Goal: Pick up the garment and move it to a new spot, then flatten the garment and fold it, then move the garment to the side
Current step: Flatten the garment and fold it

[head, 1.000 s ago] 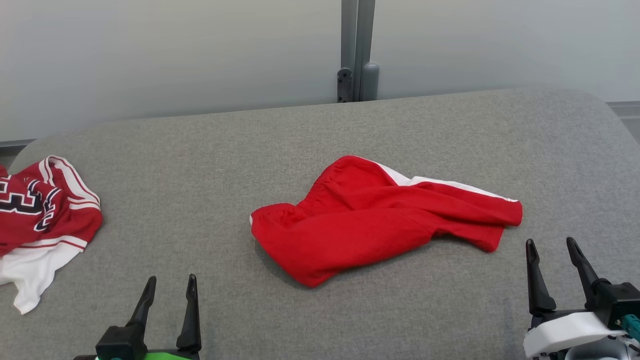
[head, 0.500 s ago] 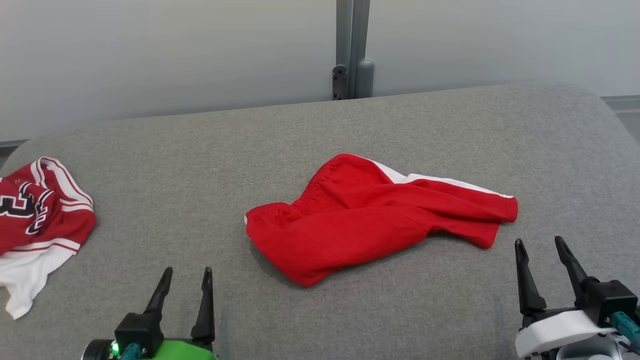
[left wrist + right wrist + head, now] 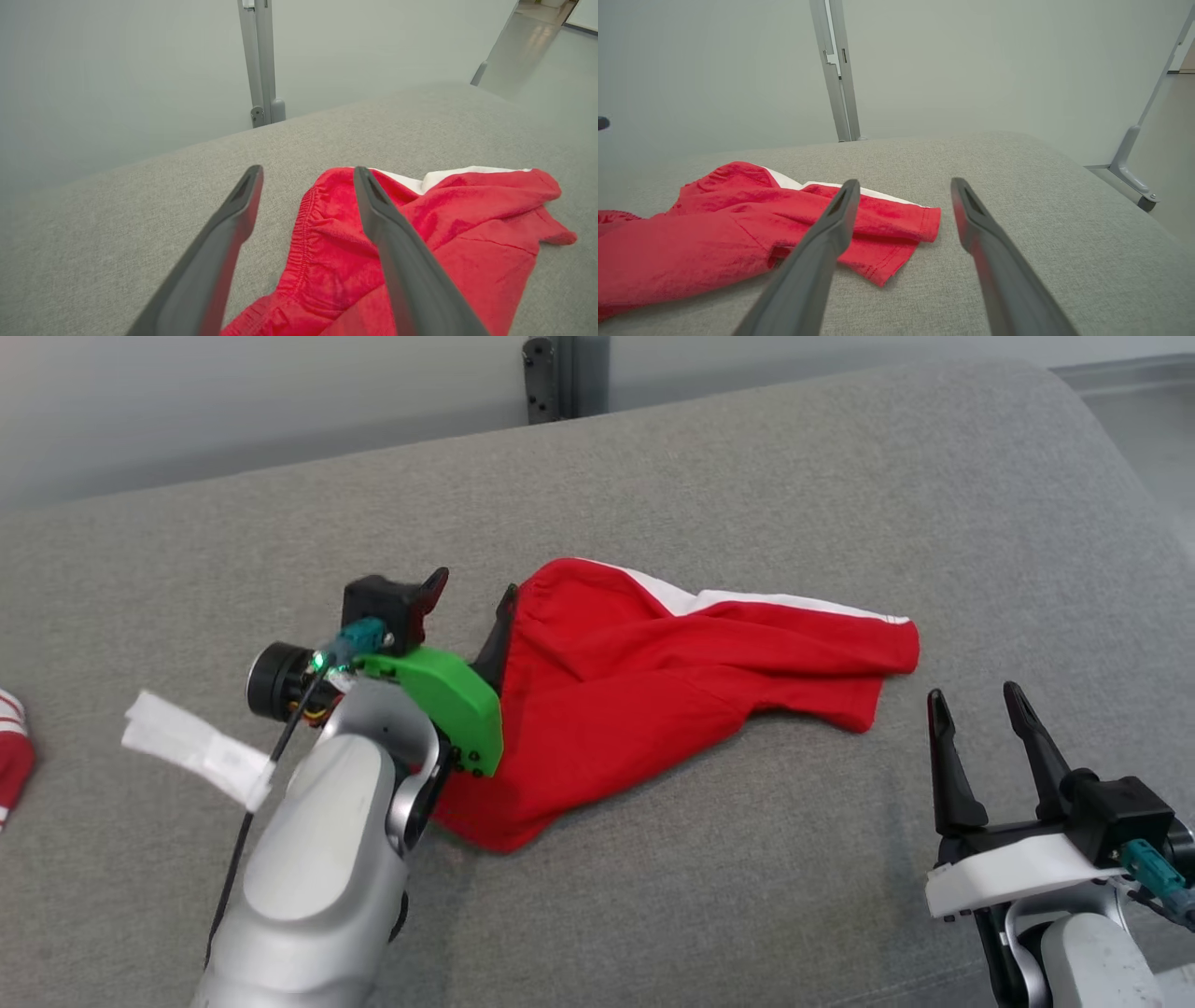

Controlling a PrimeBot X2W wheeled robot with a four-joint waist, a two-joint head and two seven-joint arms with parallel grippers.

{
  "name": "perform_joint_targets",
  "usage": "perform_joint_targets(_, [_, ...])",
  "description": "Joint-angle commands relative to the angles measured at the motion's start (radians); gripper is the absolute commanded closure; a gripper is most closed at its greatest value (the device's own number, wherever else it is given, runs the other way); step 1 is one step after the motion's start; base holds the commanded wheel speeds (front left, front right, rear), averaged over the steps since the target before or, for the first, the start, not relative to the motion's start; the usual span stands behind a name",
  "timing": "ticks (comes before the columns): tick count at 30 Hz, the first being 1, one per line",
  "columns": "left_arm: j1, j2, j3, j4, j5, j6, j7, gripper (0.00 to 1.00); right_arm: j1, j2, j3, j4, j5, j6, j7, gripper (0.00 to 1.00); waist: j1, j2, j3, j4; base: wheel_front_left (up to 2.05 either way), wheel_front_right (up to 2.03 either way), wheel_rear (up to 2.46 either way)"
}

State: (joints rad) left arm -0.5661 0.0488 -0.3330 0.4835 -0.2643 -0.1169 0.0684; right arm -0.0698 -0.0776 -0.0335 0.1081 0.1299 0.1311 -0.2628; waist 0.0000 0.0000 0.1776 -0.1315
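So, the red shorts [image 3: 672, 691] lie crumpled in the middle of the gray padded surface [image 3: 747, 457], white stripe along the far edge. Left gripper [image 3: 474, 586] is spread wide at the elastic waistband on their left end, 1 finger over the fabric, gripping nothing. Right gripper [image 3: 974, 695] gapes too, empty, near the right leg hem.

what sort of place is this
Probably a lab or test room, not a home: a grey fabric-covered table, plain pale partition panels joined by a metal post, and a bare smooth floor.
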Motion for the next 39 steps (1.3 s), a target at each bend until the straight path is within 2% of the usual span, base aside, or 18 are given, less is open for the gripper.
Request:
perform_joint_targets(1, [-0.051, 0.004, -0.01, 0.029, -0.018, 0.016, 0.041, 0.0, -0.02, 0.003, 0.001, 0.003, 0.01, -0.001, -0.003, 0.0, 0.0, 0.0, 0.101, -0.107, 0.0, 0.0, 0.0])
perform_joint_targets(4, [-0.141, 0.005, -0.032, 0.108, -0.056, 0.046, 0.145, 0.0, -0.036, 0.014, 0.009, 0.009, 0.014, -0.001, -0.003, 0.0, 0.0, 0.0, 0.124, -0.146, 0.0, 0.0, 0.0])
perform_joint_targets(8, [-0.229, 0.005, -0.035, 0.213, -0.085, 0.083, 0.222, 0.0, -0.054, 0.02, 0.025, 0.016, 0.022, -0.001, -0.003, 0.0, 0.0, 0.0, 0.143, -0.192, 0.0, 0.0, 0.0])
perform_joint_targets(11, [-0.286, 0.019, -0.031, 0.316, -0.071, 0.119, 0.252, 0.0, -0.057, 0.024, 0.032, 0.019, 0.023, -0.001, -0.003, 0.0, 0.0, 0.0, 0.148, -0.222, 0.0, 0.0, 0.0])
perform_joint_targets(15, [-0.304, 0.022, -0.029, 0.384, -0.08, 0.122, 0.255, 0.0, -0.044, 0.026, 0.022, 0.021, 0.024, -0.001, -0.003, 0.0, 0.0, 0.0, 0.142, -0.228, 0.0, 0.0, 0.0])
perform_joint_targets(16, [-0.306, 0.022, -0.028, 0.396, -0.084, 0.123, 0.251, 0.17, -0.039, 0.026, 0.017, 0.022, 0.024, -0.001, -0.003, 0.0, 0.0, 0.0, 0.139, -0.225, 0.0, 0.0, 0.0])
perform_joint_targets(17, [-0.306, 0.021, -0.032, 0.41, -0.083, 0.122, 0.249, 0.85, -0.034, 0.026, 0.014, 0.022, 0.021, -0.001, -0.003, 0.0, 0.0, 0.0, 0.135, -0.221, 0.0, 0.0, 0.0])
perform_joint_targets(18, [-0.306, 0.021, -0.034, 0.42, -0.084, 0.116, 0.245, 1.0, -0.031, 0.026, 0.01, 0.023, 0.018, -0.001, -0.003, 0.0, 0.0, 0.0, 0.131, -0.216, 0.0, 0.0, 0.0])
perform_joint_targets(27, [-0.208, 0.006, -0.099, 0.387, -0.095, 0.066, 0.134, 1.0, -0.001, 0.026, -0.006, 0.02, 0.006, -0.001, -0.003, 0.0, 0.0, 0.0, 0.08, -0.149, 0.0, 0.0, 0.0])
perform_joint_targets(30, [-0.137, 0.004, -0.136, 0.337, -0.103, 0.064, 0.102, 1.0, 0.018, 0.026, -0.015, 0.019, -0.001, -0.001, -0.003, 0.0, 0.0, 0.0, 0.061, -0.125, 0.0, 0.0, 0.0])
perform_joint_targets(36, [0.013, 0.004, -0.2, 0.194, -0.136, 0.086, 0.079, 1.0, 0.045, 0.02, -0.02, 0.016, -0.01, -0.001, -0.003, 0.0, 0.0, 0.0, 0.035, -0.088, 0.0, 0.0, 0.0])
perform_joint_targets(37, [0.031, 0.005, -0.202, 0.184, -0.141, 0.097, 0.079, 0.91, 0.046, 0.019, -0.016, 0.017, -0.011, -0.001, -0.003, 0.0, 0.0, 0.0, 0.034, -0.083, 0.0, 0.0, 0.0])
perform_joint_targets(38, [0.043, 0.005, -0.21, 0.178, -0.133, 0.104, 0.079, 0.72, 0.044, 0.019, -0.013, 0.018, -0.01, -0.001, -0.003, 0.0, 0.0, 0.0, 0.034, -0.081, 0.0, 0.0, 0.0])
perform_joint_targets(39, [0.055, 0.005, -0.211, 0.176, -0.137, 0.11, 0.076, 0.41, 0.041, 0.019, -0.01, 0.02, -0.009, -0.001, -0.003, 0.0, 0.0, 0.0, 0.034, -0.079, 0.0, 0.0, 0.0])
